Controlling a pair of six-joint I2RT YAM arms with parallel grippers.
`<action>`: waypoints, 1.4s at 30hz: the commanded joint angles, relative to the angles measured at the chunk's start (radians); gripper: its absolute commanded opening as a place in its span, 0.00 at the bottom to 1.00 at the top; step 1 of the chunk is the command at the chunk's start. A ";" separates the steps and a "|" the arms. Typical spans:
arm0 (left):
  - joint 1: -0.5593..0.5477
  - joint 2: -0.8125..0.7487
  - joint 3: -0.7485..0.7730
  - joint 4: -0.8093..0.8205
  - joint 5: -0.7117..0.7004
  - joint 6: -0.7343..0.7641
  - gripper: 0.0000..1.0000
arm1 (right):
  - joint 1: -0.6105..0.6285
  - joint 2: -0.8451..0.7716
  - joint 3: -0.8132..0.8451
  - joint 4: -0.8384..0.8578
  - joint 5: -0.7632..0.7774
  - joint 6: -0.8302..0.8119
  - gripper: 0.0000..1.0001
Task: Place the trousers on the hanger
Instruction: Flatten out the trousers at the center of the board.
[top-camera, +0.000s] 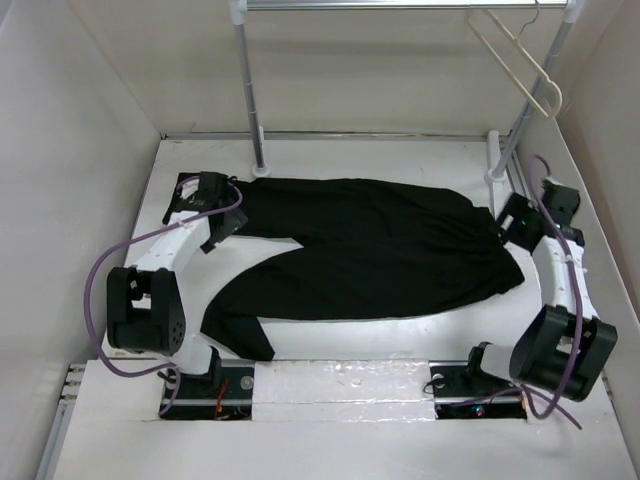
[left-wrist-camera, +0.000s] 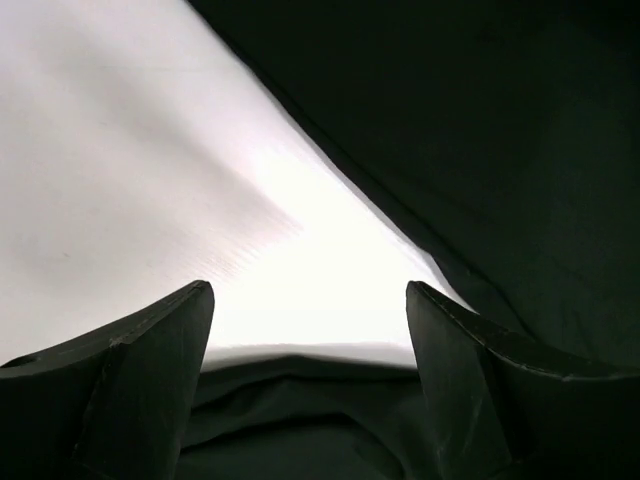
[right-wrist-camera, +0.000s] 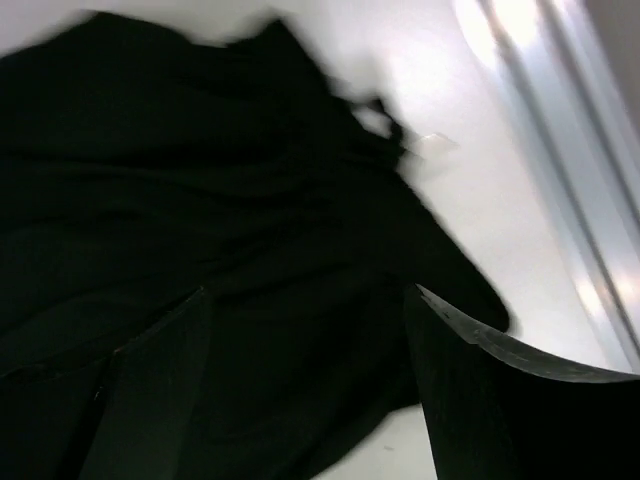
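The black trousers (top-camera: 360, 250) lie spread flat across the white table, waist end to the right, legs to the left. The cream hanger (top-camera: 515, 62) hangs from the rack bar at the top right. My left gripper (top-camera: 228, 222) is open at the inner edge of the far trouser leg; in the left wrist view (left-wrist-camera: 310, 330) black cloth (left-wrist-camera: 300, 410) lies between its fingers. My right gripper (top-camera: 508, 228) is open over the waist end; in the right wrist view (right-wrist-camera: 305, 340) its fingers straddle the black cloth (right-wrist-camera: 200, 180).
A white rack stands at the back, with one pole (top-camera: 250, 95) left of centre and a slanted pole (top-camera: 530, 100) at the right. White walls enclose the table on the left (top-camera: 70, 150) and right (top-camera: 610, 150).
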 joint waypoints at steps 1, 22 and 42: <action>0.110 -0.047 -0.028 -0.017 0.054 -0.057 0.74 | 0.185 -0.094 0.107 -0.006 -0.042 0.002 0.82; 0.106 -0.364 -0.314 -0.296 0.076 -0.310 0.67 | 0.641 -0.272 -0.022 -0.020 -0.234 -0.208 0.72; 0.103 -0.092 -0.318 -0.132 0.007 -0.397 0.00 | 0.684 -0.304 0.099 -0.129 -0.223 -0.244 0.73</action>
